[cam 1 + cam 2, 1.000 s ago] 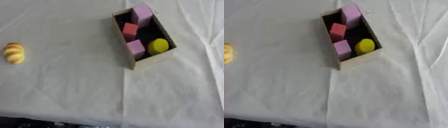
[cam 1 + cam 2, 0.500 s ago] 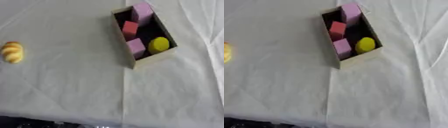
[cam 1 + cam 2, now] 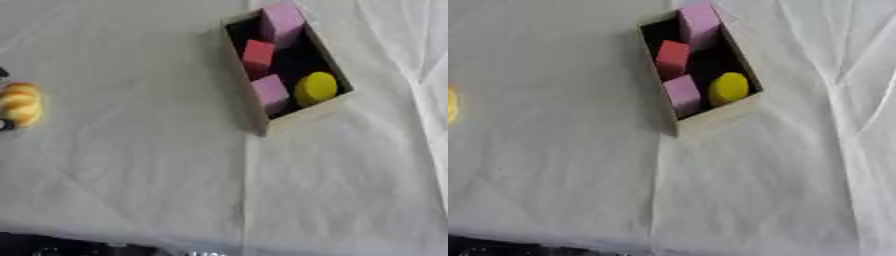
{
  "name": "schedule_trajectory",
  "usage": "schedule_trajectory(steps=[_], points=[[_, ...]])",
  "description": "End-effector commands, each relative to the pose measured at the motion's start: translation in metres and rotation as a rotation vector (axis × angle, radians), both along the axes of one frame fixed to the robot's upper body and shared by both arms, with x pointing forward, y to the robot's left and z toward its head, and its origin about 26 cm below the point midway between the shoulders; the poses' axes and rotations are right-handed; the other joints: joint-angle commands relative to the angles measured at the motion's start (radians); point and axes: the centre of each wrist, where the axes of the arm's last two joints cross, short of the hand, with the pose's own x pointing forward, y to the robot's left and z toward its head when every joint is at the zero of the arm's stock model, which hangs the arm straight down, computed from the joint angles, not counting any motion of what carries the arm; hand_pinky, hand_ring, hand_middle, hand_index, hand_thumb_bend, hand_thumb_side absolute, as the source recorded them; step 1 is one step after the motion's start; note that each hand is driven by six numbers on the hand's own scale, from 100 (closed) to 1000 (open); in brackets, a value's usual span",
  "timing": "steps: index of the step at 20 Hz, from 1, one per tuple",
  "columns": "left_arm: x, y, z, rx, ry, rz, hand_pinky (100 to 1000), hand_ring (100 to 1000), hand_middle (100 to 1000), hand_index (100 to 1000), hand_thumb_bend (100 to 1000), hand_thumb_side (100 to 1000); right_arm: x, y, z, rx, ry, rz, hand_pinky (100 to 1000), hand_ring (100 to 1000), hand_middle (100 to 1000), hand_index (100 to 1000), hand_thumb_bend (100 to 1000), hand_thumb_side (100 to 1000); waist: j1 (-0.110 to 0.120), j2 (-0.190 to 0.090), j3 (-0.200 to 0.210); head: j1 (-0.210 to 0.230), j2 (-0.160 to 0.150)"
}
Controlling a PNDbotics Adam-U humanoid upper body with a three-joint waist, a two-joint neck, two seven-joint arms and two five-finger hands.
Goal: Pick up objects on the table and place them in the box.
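Yellow bread-like object [image 3: 451, 105] cut by left edge in right eye view.

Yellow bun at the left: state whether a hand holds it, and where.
Cannot be told: only dark specks flank the yellow bun at the picture's edge.

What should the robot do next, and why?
Probably reach its left hand to the yellow bread-like thing at the table's left edge. It is the only object outside the box, which already holds two purple blocks, a red block and a yellow piece.
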Motion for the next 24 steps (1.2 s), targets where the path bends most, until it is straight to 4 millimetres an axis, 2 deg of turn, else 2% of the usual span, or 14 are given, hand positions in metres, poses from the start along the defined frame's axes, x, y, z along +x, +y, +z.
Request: schedule_trajectory(steps=[1,5,7,8,12,18,24], points=[[0.005,0.005,0.008,0.026,-0.013,0.017,802,807,775,854,563,184,-0.003,0.001,0.01,-0.017,-0.03,0.015,881,720,752,843,100,795,0.013,0.001,-0.001,0.006,0.004],[0.013,0.002,0.0,0.008,-0.017,0.012,787,788,749,785,477,182,-0.002,0.002,0.011,-0.021,-0.031,0.025,881,720,751,844,100,796,0.013,0.002,-0.006,0.008,0.004],[0.014,0.0,0.0,0.007,-0.022,-0.001,779,768,722,725,401,173,-0.002,0.001,0.01,-0.023,-0.029,0.024,882,720,750,844,100,796,0.013,0.002,-0.007,0.009,0.004],[0.015,-0.001,0.0,0.007,-0.026,-0.008,774,760,712,699,335,147,-0.003,0.001,0.01,-0.024,-0.028,0.023,882,720,750,844,100,797,0.013,0.002,-0.007,0.009,0.004],[0.012,-0.009,0.01,0.006,-0.047,-0.053,769,754,708,691,243,117,-0.003,0.0,0.008,-0.025,-0.023,0.017,882,720,749,844,100,805,0.013,0.001,-0.006,-0.001,0.004],[-0.005,-0.042,0.055,0.039,-0.183,-0.173,763,743,690,670,168,100,-0.004,-0.002,0.008,-0.029,-0.028,0.009,882,721,748,844,100,795,0.017,-0.004,0.0,-0.014,0.004],[-0.013,-0.099,0.109,0.048,-0.318,-0.352,764,742,683,668,135,100,-0.004,-0.004,0.01,-0.032,-0.036,0.009,881,721,749,843,100,792,0.019,-0.016,0.001,-0.044,0.004]])
